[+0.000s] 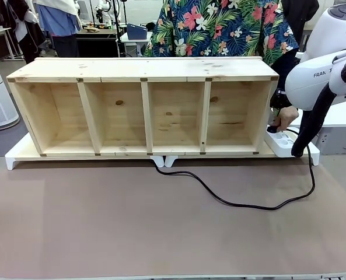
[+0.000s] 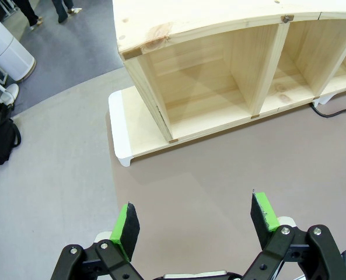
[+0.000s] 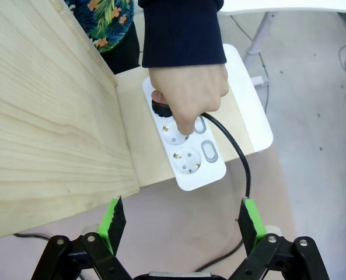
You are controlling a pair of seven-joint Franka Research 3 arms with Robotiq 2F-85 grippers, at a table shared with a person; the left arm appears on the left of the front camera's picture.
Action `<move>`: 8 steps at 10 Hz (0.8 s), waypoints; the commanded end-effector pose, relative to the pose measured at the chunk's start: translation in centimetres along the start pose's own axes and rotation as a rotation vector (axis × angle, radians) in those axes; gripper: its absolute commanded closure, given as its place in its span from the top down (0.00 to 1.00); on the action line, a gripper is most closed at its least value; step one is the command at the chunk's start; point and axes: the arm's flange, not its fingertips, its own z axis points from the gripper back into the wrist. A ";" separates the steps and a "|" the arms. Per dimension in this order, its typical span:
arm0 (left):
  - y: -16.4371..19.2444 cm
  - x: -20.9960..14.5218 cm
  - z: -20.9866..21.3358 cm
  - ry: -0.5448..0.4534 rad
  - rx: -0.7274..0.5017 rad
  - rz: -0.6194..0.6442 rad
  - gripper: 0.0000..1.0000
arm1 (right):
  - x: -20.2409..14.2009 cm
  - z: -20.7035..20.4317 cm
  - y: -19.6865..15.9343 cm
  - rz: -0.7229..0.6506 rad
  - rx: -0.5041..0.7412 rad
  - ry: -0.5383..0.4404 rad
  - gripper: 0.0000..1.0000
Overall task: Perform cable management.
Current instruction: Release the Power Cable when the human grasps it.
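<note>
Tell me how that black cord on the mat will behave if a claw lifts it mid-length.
The cord is probably floppy: it lies in loose curves across the mat, so both sides would likely sag. It looks thin and light, so it may slip through wide pads. One end seems tethered: a person's hand holds its plug at the power strip, so it could pull taut.

The person's hand (image 3: pixel 187 96) hides the cable (image 3: pixel 234 146) plug's seating.
</note>
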 end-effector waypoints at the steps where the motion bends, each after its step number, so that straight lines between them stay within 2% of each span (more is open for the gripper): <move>1: 0.1 -0.1 0.0 0.004 -0.002 0.005 1.00 | 0.0 -0.1 0.0 -0.001 -0.002 0.005 1.00; 8: 0.1 -0.1 0.0 0.004 -0.002 0.005 1.00 | 0.0 -0.1 0.0 -0.001 -0.002 0.005 1.00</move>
